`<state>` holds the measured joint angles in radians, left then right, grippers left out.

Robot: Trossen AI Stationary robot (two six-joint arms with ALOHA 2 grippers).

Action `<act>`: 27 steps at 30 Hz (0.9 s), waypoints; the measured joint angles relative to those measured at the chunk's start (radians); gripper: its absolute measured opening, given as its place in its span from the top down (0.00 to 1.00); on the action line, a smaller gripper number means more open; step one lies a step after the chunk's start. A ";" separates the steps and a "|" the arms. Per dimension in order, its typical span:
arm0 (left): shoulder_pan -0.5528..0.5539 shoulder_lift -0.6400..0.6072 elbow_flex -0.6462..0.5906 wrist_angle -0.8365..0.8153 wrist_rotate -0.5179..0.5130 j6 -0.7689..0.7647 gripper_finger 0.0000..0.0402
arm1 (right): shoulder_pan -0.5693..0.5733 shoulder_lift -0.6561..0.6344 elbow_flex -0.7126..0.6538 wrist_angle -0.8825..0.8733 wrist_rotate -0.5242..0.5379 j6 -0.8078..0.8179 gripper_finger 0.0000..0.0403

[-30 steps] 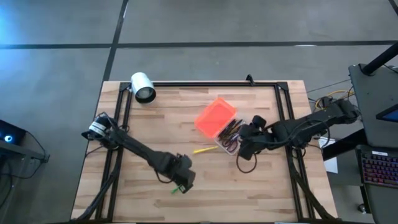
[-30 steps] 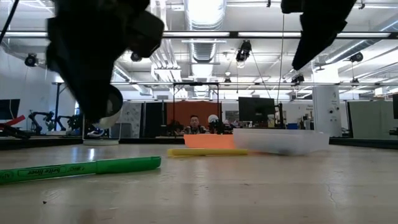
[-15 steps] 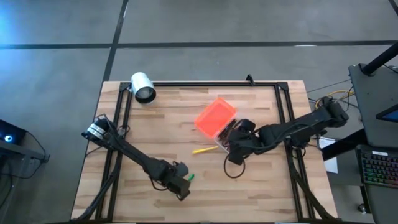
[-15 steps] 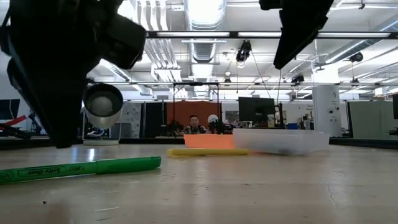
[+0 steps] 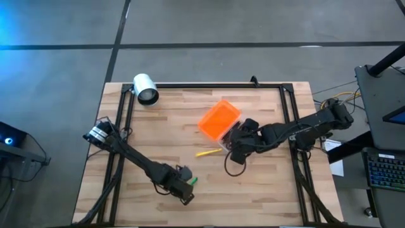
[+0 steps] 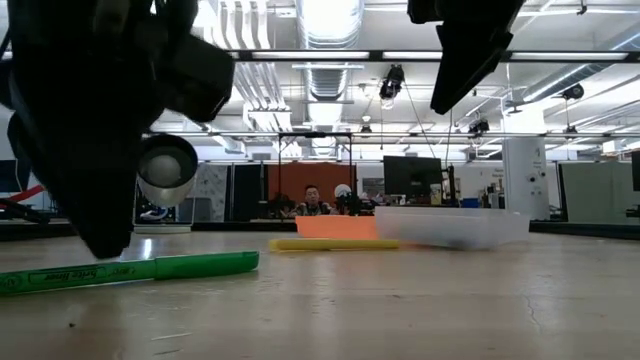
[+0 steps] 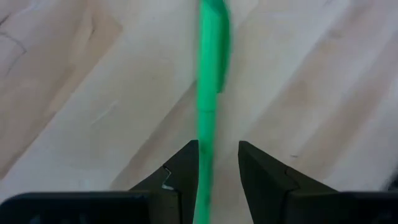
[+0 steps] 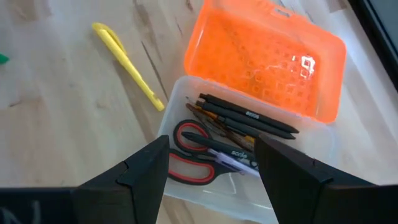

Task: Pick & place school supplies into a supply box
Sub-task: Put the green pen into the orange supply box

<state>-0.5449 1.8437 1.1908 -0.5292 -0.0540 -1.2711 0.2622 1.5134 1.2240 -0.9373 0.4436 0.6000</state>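
Pale wooden planking forms the table (image 5: 158, 126) on which the work is laid out. Nearest the front edge, the left gripper (image 5: 183, 188) is lowered over a green marker (image 7: 208, 93); its fingers (image 7: 180, 174) are spread apart on either side of the marker, which lies flat on the wood and is not yet clamped. Farther back, near the table's middle, a yellow pen (image 5: 207, 152) lies just beside the supply box (image 8: 249, 155). The right gripper (image 5: 234, 149) is held above that box with its fingers (image 8: 137, 171) wide apart. Red-handled scissors (image 8: 193, 158) and black pens (image 8: 245, 115) are seen inside the clear box, whose orange lid (image 5: 219, 119) is swung open. At the far left corner a white cylinder (image 5: 145, 88) is placed.
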 joint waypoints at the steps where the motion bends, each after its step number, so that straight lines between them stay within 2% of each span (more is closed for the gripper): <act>1: -0.001 0.010 0.000 -0.004 0.000 -0.002 0.76 | -0.005 0.000 0.000 0.001 0.000 -0.009 0.44; 7: -0.010 0.072 0.043 -0.034 0.007 -0.010 0.76 | -0.019 0.000 -0.001 0.000 -0.001 -0.043 0.44; 12: -0.011 0.129 0.131 -0.175 -0.015 0.001 0.77 | -0.023 0.000 -0.001 0.001 0.000 -0.093 0.44; 16: -0.015 0.175 0.181 -0.261 -0.045 0.050 0.83 | -0.036 -0.001 -0.002 0.001 0.002 -0.114 0.44; 23: -0.015 0.253 0.204 -0.295 -0.054 0.070 0.96 | -0.050 -0.001 -0.003 0.000 0.030 -0.134 0.44; 27: -0.015 0.269 0.203 -0.295 -0.045 0.086 0.97 | -0.051 -0.001 -0.003 -0.005 0.063 -0.137 0.44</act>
<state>-0.5594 2.1124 1.3937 -0.8238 -0.0986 -1.1847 0.2110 1.5127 1.2213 -0.9418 0.5062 0.4633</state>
